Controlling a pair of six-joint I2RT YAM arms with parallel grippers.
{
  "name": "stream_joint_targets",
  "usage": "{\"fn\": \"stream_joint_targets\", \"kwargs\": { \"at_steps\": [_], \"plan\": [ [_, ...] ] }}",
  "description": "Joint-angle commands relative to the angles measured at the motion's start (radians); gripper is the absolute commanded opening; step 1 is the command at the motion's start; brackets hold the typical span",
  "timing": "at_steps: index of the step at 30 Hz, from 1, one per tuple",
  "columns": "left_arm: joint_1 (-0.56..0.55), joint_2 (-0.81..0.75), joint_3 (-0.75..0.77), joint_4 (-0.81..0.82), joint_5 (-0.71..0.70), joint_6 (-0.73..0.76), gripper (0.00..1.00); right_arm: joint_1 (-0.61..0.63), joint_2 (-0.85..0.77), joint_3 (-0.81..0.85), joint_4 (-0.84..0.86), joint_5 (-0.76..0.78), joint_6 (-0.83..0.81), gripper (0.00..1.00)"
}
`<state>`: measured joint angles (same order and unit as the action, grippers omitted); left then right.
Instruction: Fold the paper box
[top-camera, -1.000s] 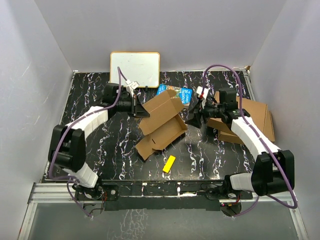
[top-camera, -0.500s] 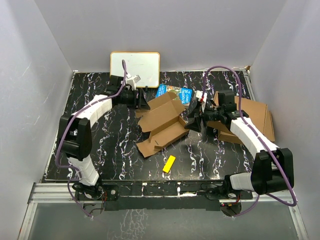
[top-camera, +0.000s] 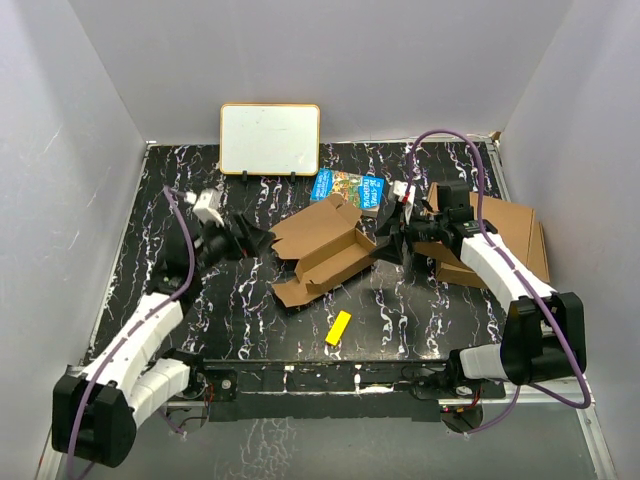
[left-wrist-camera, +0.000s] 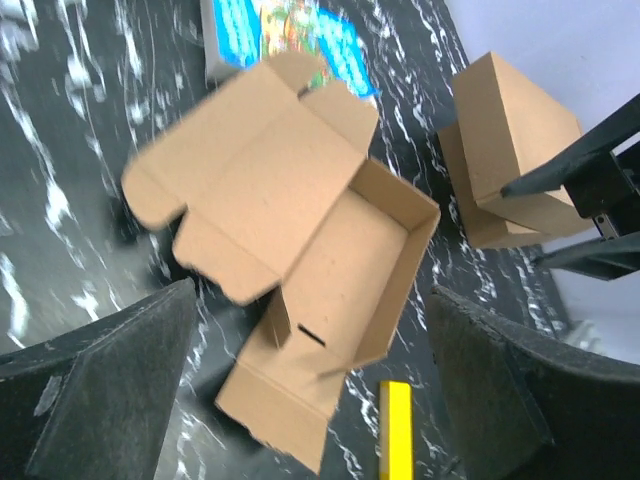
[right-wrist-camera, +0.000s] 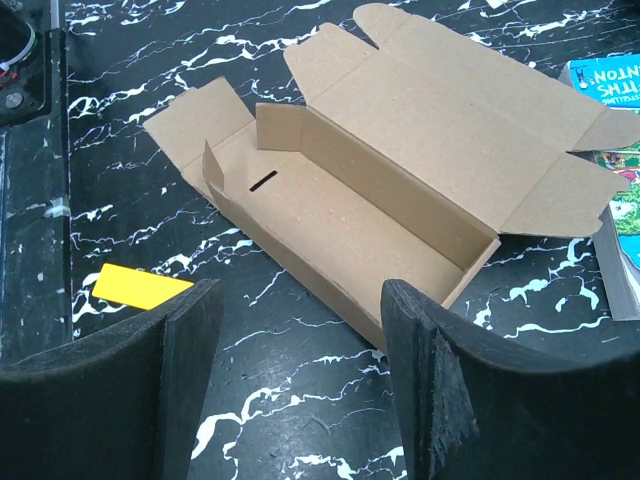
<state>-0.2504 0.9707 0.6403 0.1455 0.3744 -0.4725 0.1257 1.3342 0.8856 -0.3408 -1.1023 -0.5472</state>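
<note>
Here we see the paper box (top-camera: 322, 250) lying open in the middle of the bench (top-camera: 240, 300). Its tray faces up with the long walls raised, and the lid and flaps spread out toward the far side. Our left hand (top-camera: 255, 240) is moving fast well above the bench just to the left of the box, fully released, its jaws spread wide with nothing between them. Our right hand (top-camera: 388, 238) is at the box's right end, jaws also apart and grasping nothing; we cannot tell whether a finger touches the box's wall. A yellow block (top-camera: 339, 328) lies on the near side of the box, and a picture book (top-camera: 350, 186) lies just beyond its lid. A whiteboard (top-camera: 270, 138) leans against the back wall, and closed cardboard boxes (top-camera: 505, 235) sit at the right by the right arm.
</note>
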Motion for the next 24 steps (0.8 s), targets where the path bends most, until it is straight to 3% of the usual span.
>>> {"fn": "stream_joint_targets", "kwargs": {
  "at_steps": [1,3,5,14,19,24],
  "plan": [
    [0.006,-0.04,-0.236,0.31,0.009,-0.387,0.92,-0.01,0.012,0.001,0.057,-0.056,-0.004,0.69],
    [0.006,-0.018,-0.338,0.491,-0.011,-0.55,0.89,-0.01,0.016,-0.001,0.059,-0.056,-0.001,0.69],
    [0.006,0.038,-0.373,0.573,-0.025,-0.61,0.86,-0.011,0.021,-0.001,0.06,-0.056,0.0,0.69],
    [0.0,0.309,-0.261,0.605,-0.152,-0.625,0.84,-0.015,0.027,-0.007,0.062,-0.05,-0.002,0.69],
    [-0.006,0.482,-0.222,0.702,-0.161,-0.71,0.71,-0.017,0.023,-0.007,0.062,-0.049,-0.004,0.69],
    [-0.041,0.581,-0.161,0.701,-0.176,-0.728,0.69,-0.017,0.023,-0.005,0.06,-0.049,-0.007,0.69]
  ]
}}
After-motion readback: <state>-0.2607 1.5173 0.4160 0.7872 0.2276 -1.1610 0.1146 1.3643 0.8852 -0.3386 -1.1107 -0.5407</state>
